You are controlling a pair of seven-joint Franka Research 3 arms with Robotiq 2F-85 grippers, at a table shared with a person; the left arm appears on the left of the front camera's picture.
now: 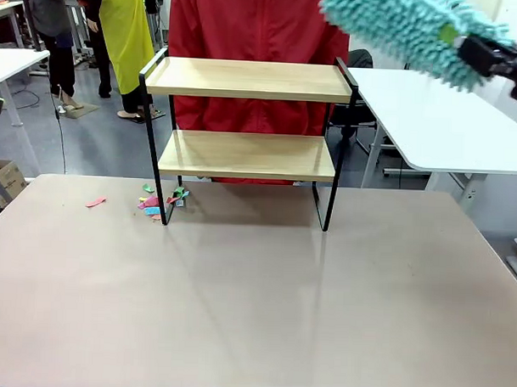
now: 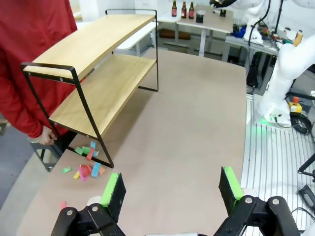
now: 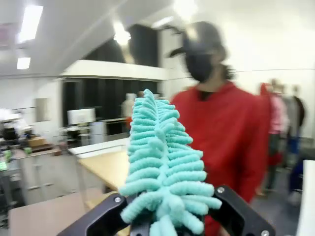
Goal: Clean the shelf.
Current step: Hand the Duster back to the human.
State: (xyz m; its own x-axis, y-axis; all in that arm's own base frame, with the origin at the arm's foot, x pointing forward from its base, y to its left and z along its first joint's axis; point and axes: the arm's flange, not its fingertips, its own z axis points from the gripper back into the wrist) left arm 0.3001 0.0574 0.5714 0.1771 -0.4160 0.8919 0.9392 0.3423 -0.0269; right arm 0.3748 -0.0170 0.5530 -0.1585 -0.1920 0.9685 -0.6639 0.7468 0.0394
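While my left gripper (image 2: 170, 191) just hangs wide open over the near table (image 1: 254, 312), the shelf (image 1: 247, 155) sits at the far edge, long axis running left-right, open front facing me. Both boards look bare; paper scraps (image 1: 160, 203) lie by its left leg. Right gripper (image 1: 501, 58) is clamped on the teal duster (image 1: 409, 29), up high, fluffy end pointing left. I'd say wiping's nearly done.
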